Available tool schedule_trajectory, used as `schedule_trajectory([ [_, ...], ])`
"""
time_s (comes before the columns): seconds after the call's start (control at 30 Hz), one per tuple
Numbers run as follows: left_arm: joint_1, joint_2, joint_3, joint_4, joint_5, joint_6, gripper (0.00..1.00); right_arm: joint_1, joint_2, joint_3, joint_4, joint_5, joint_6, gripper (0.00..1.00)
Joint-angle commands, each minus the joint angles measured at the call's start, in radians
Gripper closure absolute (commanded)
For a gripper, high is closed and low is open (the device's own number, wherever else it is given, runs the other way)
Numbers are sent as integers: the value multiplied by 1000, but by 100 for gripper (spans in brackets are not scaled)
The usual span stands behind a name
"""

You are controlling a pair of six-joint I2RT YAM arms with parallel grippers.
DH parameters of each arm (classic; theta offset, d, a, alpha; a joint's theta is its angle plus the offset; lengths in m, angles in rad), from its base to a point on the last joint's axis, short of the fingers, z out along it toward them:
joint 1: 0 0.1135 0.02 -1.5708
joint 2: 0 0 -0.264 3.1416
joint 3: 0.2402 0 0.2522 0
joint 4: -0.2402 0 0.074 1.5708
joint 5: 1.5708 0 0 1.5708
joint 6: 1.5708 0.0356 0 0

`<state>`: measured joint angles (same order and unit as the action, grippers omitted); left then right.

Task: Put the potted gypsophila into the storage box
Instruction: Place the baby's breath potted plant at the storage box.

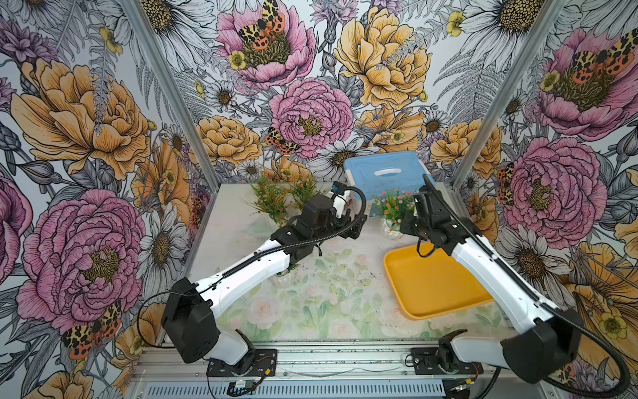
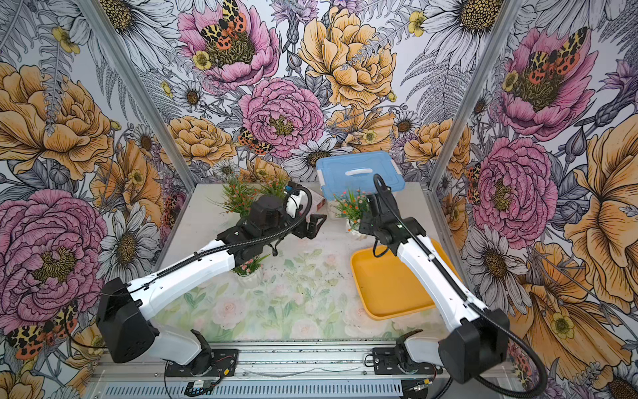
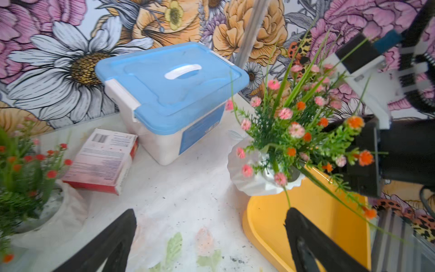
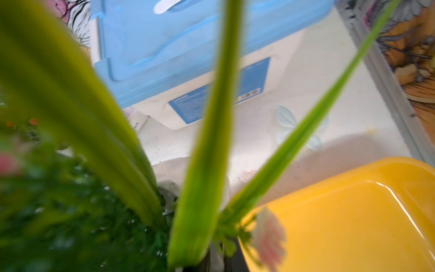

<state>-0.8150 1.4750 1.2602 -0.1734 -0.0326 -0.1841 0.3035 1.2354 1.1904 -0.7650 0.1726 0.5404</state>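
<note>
My right gripper (image 1: 404, 225) is shut on one potted gypsophila (image 1: 393, 210), gripping in the sprigs just above its white ribbed pot (image 3: 256, 174). Pink and orange blossoms cover the fingertips. This pot is at the far left corner of the storage box (image 1: 435, 283), a shallow yellow tray with nothing in it (image 3: 317, 223); I cannot tell if the pot touches the table. My left gripper (image 3: 210, 226) is open over bare table, left of the tray and short of that pot. Two more pots (image 1: 272, 202) stand at the back left, and another (image 2: 248, 273) under the left forearm.
A closed box with a blue lid and white handle (image 1: 383, 172) stands at the back, right behind the held plant. A red and white carton (image 3: 103, 160) lies to its left. Metal frame posts and flowered walls close in three sides of the table.
</note>
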Motion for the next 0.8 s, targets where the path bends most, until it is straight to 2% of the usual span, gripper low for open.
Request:
schedule_trajectory([
  [0.0,-77,14,34,36,-104,-23,1,-64,-109,-55,37,-17,-5,100],
  [0.17,-166,40,37,41,-114,-56,1,-209,-195,-144,-7,-75,-29,100],
  [0.33,-215,79,63,72,-147,-54,1,-385,-254,-216,-15,-144,-37,100],
  [0.57,-221,143,136,70,-165,9,1,-617,-262,-291,-15,-210,-53,100],
  [0.77,-196,186,192,39,-133,56,1,-701,-203,-314,3,-206,-92,100],
])
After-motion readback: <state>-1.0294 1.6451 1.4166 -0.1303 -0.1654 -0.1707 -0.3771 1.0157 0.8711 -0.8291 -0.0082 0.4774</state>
